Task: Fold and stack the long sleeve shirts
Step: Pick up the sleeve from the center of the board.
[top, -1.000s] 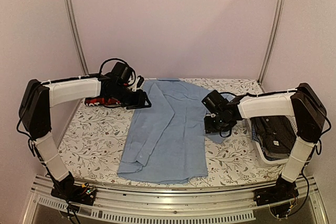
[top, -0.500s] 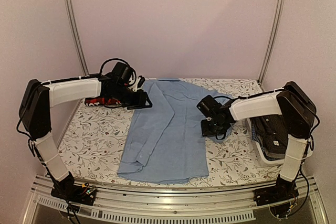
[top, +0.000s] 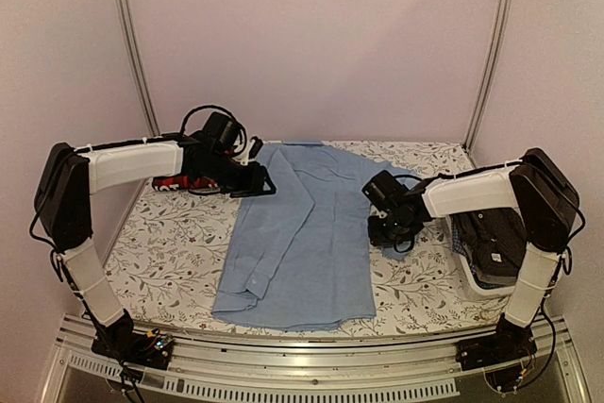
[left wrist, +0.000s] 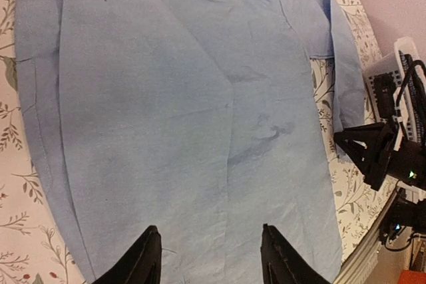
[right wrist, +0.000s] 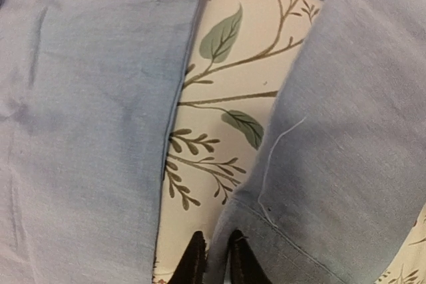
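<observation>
A plain light blue long sleeve shirt point(top: 300, 233) lies flat on the floral tablecloth, collar at the back. My left gripper point(top: 265, 183) hovers open over its upper left part; in the left wrist view the fingers point(left wrist: 210, 229) stand apart above the blue cloth point(left wrist: 173, 98) with nothing between them. My right gripper point(top: 383, 233) is at the shirt's right sleeve. In the right wrist view it point(right wrist: 213, 257) is shut on a fold of the sleeve's edge point(right wrist: 333, 138), beside the shirt's body point(right wrist: 80, 131). A red-and-black plaid shirt point(top: 173, 181) lies behind the left arm.
A white plastic basket point(top: 475, 280) stands at the table's right edge with dark checked shirts point(top: 497, 233) inside it. The floral tablecloth point(top: 160, 243) shows on both sides of the blue shirt. Metal rails run up the back wall.
My right gripper has closed from open onto the sleeve's edge, after its arm shifted slightly over the sleeve. The left arm has stayed where it was.
</observation>
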`<state>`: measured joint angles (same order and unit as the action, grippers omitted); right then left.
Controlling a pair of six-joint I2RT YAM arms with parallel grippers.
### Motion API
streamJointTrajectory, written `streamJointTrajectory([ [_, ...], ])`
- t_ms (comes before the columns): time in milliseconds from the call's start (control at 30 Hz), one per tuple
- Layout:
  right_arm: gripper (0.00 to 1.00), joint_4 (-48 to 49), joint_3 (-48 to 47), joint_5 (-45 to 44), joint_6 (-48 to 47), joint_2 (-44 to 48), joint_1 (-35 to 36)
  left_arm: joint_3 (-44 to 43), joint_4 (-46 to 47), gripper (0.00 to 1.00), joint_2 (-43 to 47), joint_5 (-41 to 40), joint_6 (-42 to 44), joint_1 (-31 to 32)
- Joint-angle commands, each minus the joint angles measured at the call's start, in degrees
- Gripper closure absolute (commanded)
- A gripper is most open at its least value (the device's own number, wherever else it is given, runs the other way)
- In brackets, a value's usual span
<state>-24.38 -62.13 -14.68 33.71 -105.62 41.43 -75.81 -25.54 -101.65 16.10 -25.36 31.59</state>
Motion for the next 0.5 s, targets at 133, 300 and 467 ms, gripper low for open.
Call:
streamJointTrajectory([
  [133, 1.00, 0.39, -3.10, 7.41, -2.65, 5.95, -0.47, 0.92, 4.90, 0.49, 1.27, 3.16, -0.86, 3.40],
  [300, 1.00, 3.44, -7.38, 16.75, -4.72, 8.65, -0.47, 2.16, 10.08, 0.49, 1.60, 4.98, -1.48, 7.13],
  [467, 1.00, 5.02, -13.42, 23.78, -4.67, 6.73, -0.47, 3.24, 15.04, 0.47, 1.47, 5.81, -1.73, 10.88],
])
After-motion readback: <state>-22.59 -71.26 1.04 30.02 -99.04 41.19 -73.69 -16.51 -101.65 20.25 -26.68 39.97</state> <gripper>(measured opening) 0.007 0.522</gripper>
